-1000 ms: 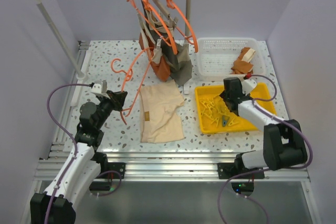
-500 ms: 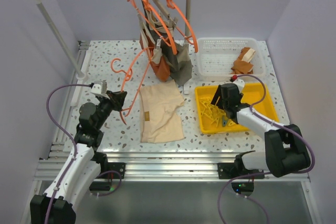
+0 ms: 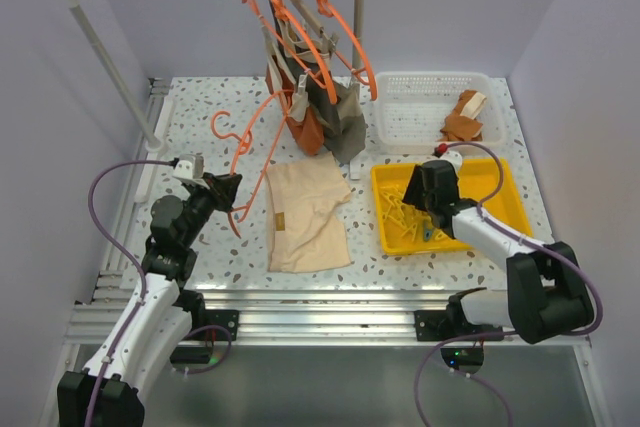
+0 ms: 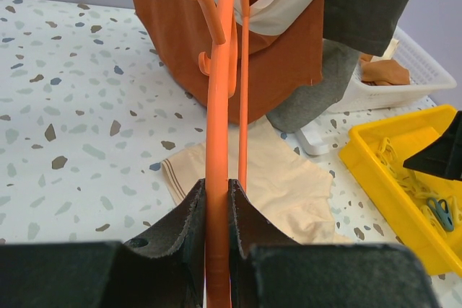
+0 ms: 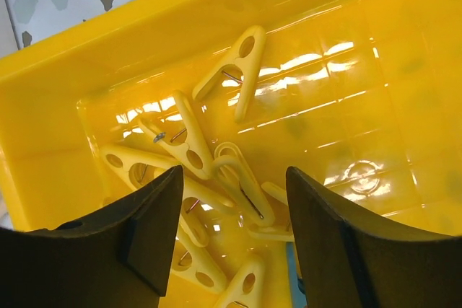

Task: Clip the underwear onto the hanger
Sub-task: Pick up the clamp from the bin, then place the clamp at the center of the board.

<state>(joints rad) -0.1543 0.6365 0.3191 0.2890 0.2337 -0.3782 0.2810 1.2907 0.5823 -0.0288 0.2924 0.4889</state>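
Left end effector: clamped on a shoulder arm of the hanger, that arm pinched between both pads. It sits toward the desk's left edge. The hanger rises tilted from the grip, leaning away to the far right, its hook in the air.

Underwear: flat on the desk at mid-width, closer to the near edge than the far one. Long axis runs roughly far-to-near, near end skewed slightly right. One corner at the far right is folded out.

Key relation: the underwear lies directly right of the left end effector, just beside the hanger's held end, not touching that I can tell. The left arm is the nearer one. The hanger's long axis runs much the same way as the cloth's.

Right end effector: jaws apart, nothing between them, hovering low over the yellow pegs in the yellow tray by the near right of the desk. The underwear lies to its left, past the tray's left wall.

Judgement: peg pickup under way, clipping not yet begun.
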